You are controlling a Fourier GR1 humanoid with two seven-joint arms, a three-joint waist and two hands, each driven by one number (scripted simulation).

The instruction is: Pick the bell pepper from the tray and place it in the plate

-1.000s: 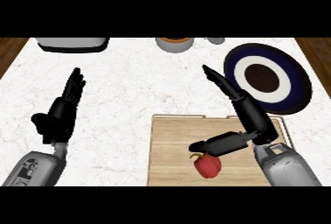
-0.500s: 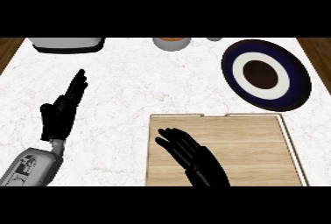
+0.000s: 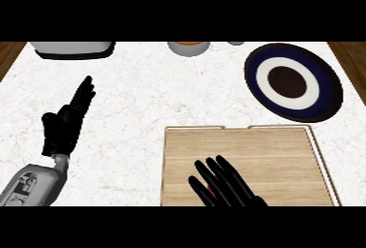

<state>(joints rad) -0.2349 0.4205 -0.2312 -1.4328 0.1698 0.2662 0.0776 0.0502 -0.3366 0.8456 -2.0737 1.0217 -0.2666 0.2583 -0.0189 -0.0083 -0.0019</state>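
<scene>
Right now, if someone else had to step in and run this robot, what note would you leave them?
Left hand: open, resting at the left of the counter, holding nothing.
Right hand: open, fingers straight, over the tray.
Pepper: on the tray, nearly hidden under the right hand; only a red sliver shows.
Plate: upper right, nothing on it.
Done: nothing yet. Left: grasp the pepper, carry it to the plate.

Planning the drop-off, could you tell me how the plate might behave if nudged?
The plate lies flat on the smooth counter, so it would probably slide rather than tip. It looks like glazed dishware, so it is likely stiff and breakable.
</scene>
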